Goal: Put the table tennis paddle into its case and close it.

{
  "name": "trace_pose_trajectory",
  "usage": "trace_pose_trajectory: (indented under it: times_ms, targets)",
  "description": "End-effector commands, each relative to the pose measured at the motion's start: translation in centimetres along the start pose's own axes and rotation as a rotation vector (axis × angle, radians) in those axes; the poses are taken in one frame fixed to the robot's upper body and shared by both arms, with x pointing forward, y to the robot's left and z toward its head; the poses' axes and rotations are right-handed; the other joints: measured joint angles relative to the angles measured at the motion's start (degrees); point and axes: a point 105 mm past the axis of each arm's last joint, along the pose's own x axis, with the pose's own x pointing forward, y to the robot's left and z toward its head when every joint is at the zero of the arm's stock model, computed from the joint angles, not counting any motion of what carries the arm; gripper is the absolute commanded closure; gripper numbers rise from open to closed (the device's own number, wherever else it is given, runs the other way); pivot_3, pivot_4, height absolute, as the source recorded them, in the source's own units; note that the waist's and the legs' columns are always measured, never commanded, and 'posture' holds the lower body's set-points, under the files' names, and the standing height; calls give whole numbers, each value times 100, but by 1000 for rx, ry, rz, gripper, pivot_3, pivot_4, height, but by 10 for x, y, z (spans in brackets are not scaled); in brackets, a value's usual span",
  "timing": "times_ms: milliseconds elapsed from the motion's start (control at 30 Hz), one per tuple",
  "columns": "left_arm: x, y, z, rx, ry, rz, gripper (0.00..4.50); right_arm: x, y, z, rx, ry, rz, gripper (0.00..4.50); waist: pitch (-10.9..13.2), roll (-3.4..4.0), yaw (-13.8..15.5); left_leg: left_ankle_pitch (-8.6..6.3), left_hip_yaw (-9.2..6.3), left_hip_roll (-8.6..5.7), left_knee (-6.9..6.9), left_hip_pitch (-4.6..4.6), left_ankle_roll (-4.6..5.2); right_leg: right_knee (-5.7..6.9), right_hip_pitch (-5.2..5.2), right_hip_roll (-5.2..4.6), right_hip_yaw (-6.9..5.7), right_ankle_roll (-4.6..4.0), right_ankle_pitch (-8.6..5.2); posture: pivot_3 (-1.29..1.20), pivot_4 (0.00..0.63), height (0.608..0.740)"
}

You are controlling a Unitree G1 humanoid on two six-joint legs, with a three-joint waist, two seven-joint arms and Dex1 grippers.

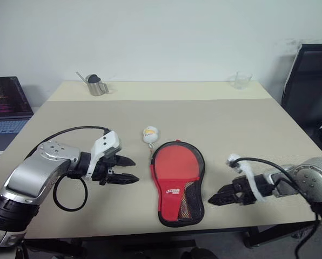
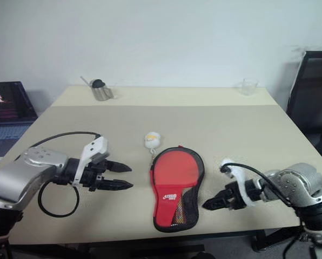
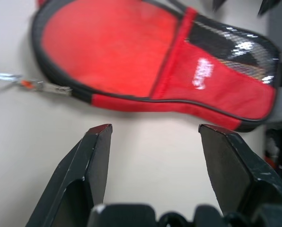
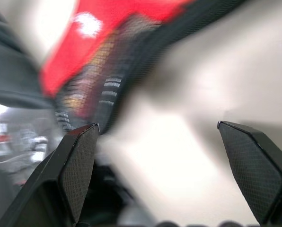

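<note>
Near table edge: red paddle-shaped fabric case [image 1: 178,183] with black mesh pocket, lying flat between both pincers.
Lettering: white mark, unreadable.
Left wrist view: black left gripper [image 3: 153,135] spread, empty.
Right gripper [image 2: 213,204]: spread, empty.
Farther: white ball [image 1: 149,134] on cord.

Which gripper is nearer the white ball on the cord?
Left. The left gripper hovers just beside and below the ball; the right gripper sits to the right of the case, near the table's front edge.
</note>
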Motion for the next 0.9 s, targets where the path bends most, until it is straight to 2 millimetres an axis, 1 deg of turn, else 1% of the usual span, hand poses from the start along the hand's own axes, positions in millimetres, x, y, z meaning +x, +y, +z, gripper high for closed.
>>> trace_pose_trajectory:
  times_ms: [33, 133, 167, 233, 367, 433, 467, 500, 567, 600, 633, 667, 733, 767, 800, 900]
  targets:
    - [-7, 9, 4, 41, -25, 72, 1319, -12, -19, 38, -104, -130, -74, 117, 0, 0, -9, 0, 0, 0, 0, 3, 0, 2, 0, 0, 0, 0, 0, 0, 150, 740]
    - [-5, 10, 3, 39, -29, 85, 1319, -17, -26, 79, -190, -295, -137, 117, 0, 0, -7, 0, -2, 2, 0, 5, 0, 7, -1, 2, -2, 0, 0, 0, 150, 740]
    - [-5, 10, 3, 38, -30, 87, 1319, -17, -26, 88, -211, -331, -146, 117, 0, 0, -4, 0, -3, 1, -1, 1, 0, 9, -4, 3, -3, 0, 0, 0, 150, 740]
    - [-6, 12, 3, 36, -38, 104, 1319, -12, -19, 106, -295, -409, -149, 117, 1, 0, 11, 0, -1, 3, -3, -4, 0, 9, -7, 5, -3, -3, -1, 0, 150, 740]
    - [-10, 22, 5, 33, -49, 168, 1319, 15, 1, 125, -346, -479, -92, 117, 0, 0, 10, -1, 1, 3, -4, -12, -1, 3, -8, 5, 0, -5, -3, 0, 150, 740]
    - [-10, 26, 4, 32, -53, 192, 1319, 24, 6, 131, -360, -508, -88, 117, 1, 0, 15, -1, 2, 3, -2, -10, -1, 8, -7, 5, 1, -5, -3, 0, 150, 740]
    - [-9, 29, 4, 35, -52, 216, 1319, 32, 8, 134, -361, -526, -85, 117, 0, 0, 18, 0, 1, 3, -1, -11, -1, 12, -8, 5, 0, -5, -3, 0, 150, 740]
    - [-7, 33, 4, 30, -57, 237, 1319, 42, 9, 138, -375, -553, -99, 117, 0, 0, 21, 0, 1, 3, 0, -8, -1, 14, -6, 5, -1, -5, -3, 0, 150, 740]
    - [-3, 36, 5, 25, -76, 255, 1319, 58, 12, 149, -460, -639, -175, 117, 0, 0, 21, 0, 1, 3, 4, -4, -1, 22, -5, 5, -1, -5, -3, 0, 150, 740]
    - [-2, 37, 6, 20, -84, 266, 1319, 67, 11, 150, -459, -640, -198, 117, 0, 0, 20, 0, 0, 3, 7, -2, -1, 25, -4, 5, 0, -5, -3, 0, 150, 740]
    - [-1, 43, 8, 41, -98, 309, 1319, 75, 6, 151, -438, -643, -224, 117, 0, 0, 18, 1, 0, 3, 7, -3, -2, 28, -6, 5, 0, -5, -2, 0, 150, 740]
    - [-1, 53, 12, 49, -118, 377, 1319, 81, 4, 150, -420, -642, -232, 117, 0, 0, 23, 1, 0, 4, 7, -1, -2, 29, -4, 5, 0, -5, -2, 0, 150, 740]
    - [-1, 75, 21, 11, -179, 506, 1319, 92, 4, 148, -399, -651, -225, 117, -1, -2, 60, 2, -3, 4, 9, -4, -3, 32, -4, 5, -4, -6, -2, 0, 150, 740]
    - [0, 82, 26, 1, -203, 539, 1319, 96, 7, 147, -395, -661, -217, 117, -1, -2, 74, 2, -3, 2, 11, -3, -2, 32, -2, 5, -3, -5, -2, 0, 150, 740]
    - [2, 84, 29, -7, -219, 549, 1319, 100, 8, 146, -393, -664, -213, 117, -2, -4, 72, 2, -2, 1, 12, -5, -2, 33, -2, 5, -3, -4, -1, 0, 150, 740]
    - [19, 88, 35, -24, -225, 547, 1319, 119, 8, 135, -390, -622, -212, 117, -4, -6, 39, 2, 5, 1, 11, -7, -3, 29, -2, 1, 7, -2, 1, 0, 150, 740]
